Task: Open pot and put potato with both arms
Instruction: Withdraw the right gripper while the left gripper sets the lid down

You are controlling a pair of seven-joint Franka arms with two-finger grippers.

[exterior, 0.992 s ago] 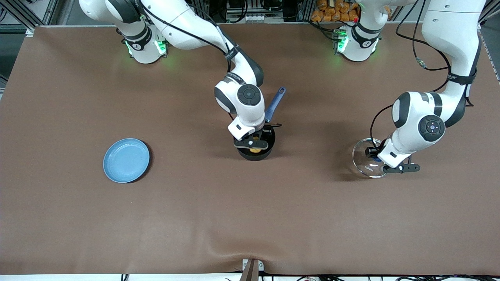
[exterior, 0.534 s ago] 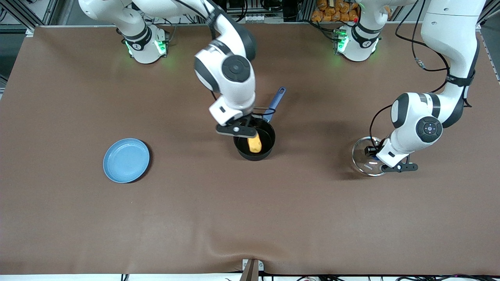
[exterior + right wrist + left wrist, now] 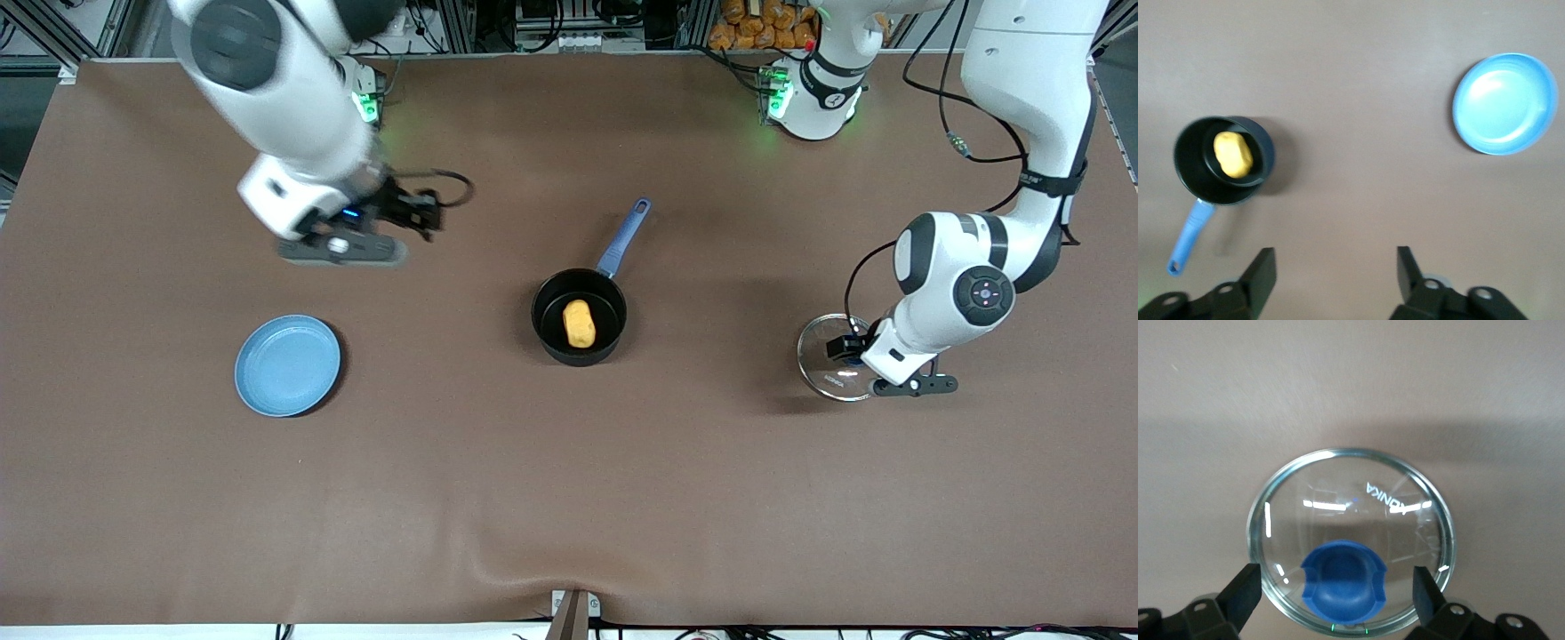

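Note:
The black pot (image 3: 544, 302) with its blue handle (image 3: 625, 235) stands uncovered mid-table, and the yellow potato (image 3: 579, 324) lies inside it. The glass lid (image 3: 822, 366) lies on the table toward the left arm's end. My left gripper (image 3: 1336, 574) is low over the lid, open, with a finger on each side of the blue knob (image 3: 1341, 583) and not touching it. My right gripper (image 3: 404, 213) is open and empty, up in the air over bare table near its base. The right wrist view shows the pot (image 3: 1183, 137), the potato (image 3: 1233, 155) and the open right gripper (image 3: 1336, 260).
A flat light-blue plate (image 3: 287, 365) lies toward the right arm's end of the table, nearer the front camera than the right gripper; it also shows in the right wrist view (image 3: 1506, 103). The brown mat has a wrinkle at its front edge.
The right gripper let go of the potato in the pot, rose and swung away toward the right arm's end. The left gripper stayed over the lid, shifting only slightly.

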